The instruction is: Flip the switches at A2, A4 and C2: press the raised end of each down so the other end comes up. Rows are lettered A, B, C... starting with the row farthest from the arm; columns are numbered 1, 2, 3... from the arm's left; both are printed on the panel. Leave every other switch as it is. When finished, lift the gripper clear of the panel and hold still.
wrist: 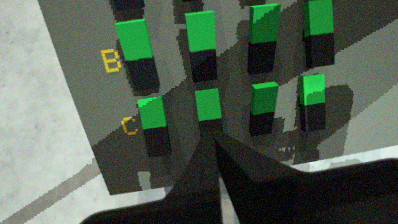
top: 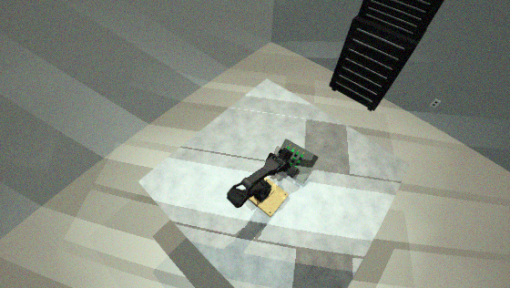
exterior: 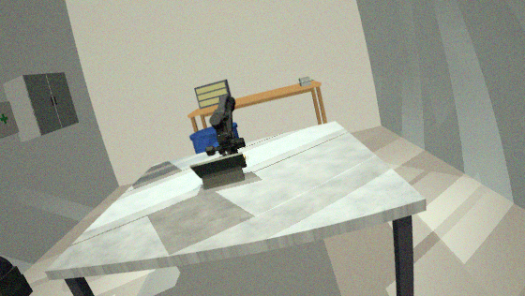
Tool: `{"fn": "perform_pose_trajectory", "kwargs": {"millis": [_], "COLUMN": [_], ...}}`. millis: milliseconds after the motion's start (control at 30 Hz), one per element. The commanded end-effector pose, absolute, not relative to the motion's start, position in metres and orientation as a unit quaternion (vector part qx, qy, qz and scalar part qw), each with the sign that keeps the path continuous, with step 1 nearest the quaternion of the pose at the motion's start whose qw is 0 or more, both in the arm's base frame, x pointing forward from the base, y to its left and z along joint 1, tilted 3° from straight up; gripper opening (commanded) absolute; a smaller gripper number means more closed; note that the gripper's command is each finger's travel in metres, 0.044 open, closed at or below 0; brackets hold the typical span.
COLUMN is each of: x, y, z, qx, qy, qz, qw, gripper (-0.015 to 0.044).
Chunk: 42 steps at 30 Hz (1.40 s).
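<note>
The dark switch panel [top: 308,152] [exterior: 220,164] [wrist: 86,97] stands tilted on the table, with green-and-black rocker switches. In the wrist view, C2 [wrist: 208,105] has its green half visible; the fingertips cover part of its black near half. Whether they touch it I cannot tell. My gripper [top: 290,164] [exterior: 229,153] [wrist: 211,137] is shut and empty, low over the panel's near edge. Only the dark near end of A2 [wrist: 190,5] shows at the top edge; A4 is out of the wrist view. Which end of C2 is raised is unclear.
C1 [wrist: 152,113] and C3 [wrist: 264,99] flank the fingertips, with C4 [wrist: 313,90] farther right. B2 [wrist: 201,31] is just beyond C2. The arm's yellow base plate [top: 274,200] lies in front of the panel's near side. Shadows cross the panel and table.
</note>
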State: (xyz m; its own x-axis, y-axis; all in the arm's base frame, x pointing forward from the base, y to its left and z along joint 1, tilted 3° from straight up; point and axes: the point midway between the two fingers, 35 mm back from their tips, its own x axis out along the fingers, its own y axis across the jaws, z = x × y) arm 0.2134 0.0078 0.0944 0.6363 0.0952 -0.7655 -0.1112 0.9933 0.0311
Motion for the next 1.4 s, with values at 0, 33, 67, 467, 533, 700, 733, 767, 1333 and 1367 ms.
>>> {"fn": "perform_pose_trajectory", "kwargs": {"millis": [0, 33, 67, 467, 533, 700, 733, 767, 1333, 1367], "x": [0.2134, 0.2134, 0.2134, 0.2138, 0.2139, 0.2144, 0.2144, 0.2145, 0.2159, 0.2160], "y": [0.0069, 0.0069, 0.0069, 0.0070, 0.0070, 0.0071, 0.0071, 0.0071, 0.0073, 0.0073], "z": [0.0936, 0.0936, 0.0936, 0.0931, 0.0929, 0.0924, 0.0923, 0.0922, 0.0904, 0.0903], "qx": [-0.009, -0.009, -0.009, -0.009, -0.009, -0.009, -0.009, -0.009, -0.009, -0.009], "qy": [0.423, 0.423, 0.423, 0.423, 0.423, 0.423, 0.423, 0.423, 0.423, 0.423], "qz": [0.054, 0.054, 0.054, 0.054, 0.054, 0.054, 0.054, 0.054, 0.054, 0.054], "qw": [0.904, 0.904, 0.904, 0.904, 0.904, 0.904, 0.904, 0.904, 0.904, 0.904], "gripper": [0.0000, 0.0000, 0.0000, 0.0000, 0.0000, 0.0000, 0.0000, 0.0000, 0.0000, 0.0000]}}
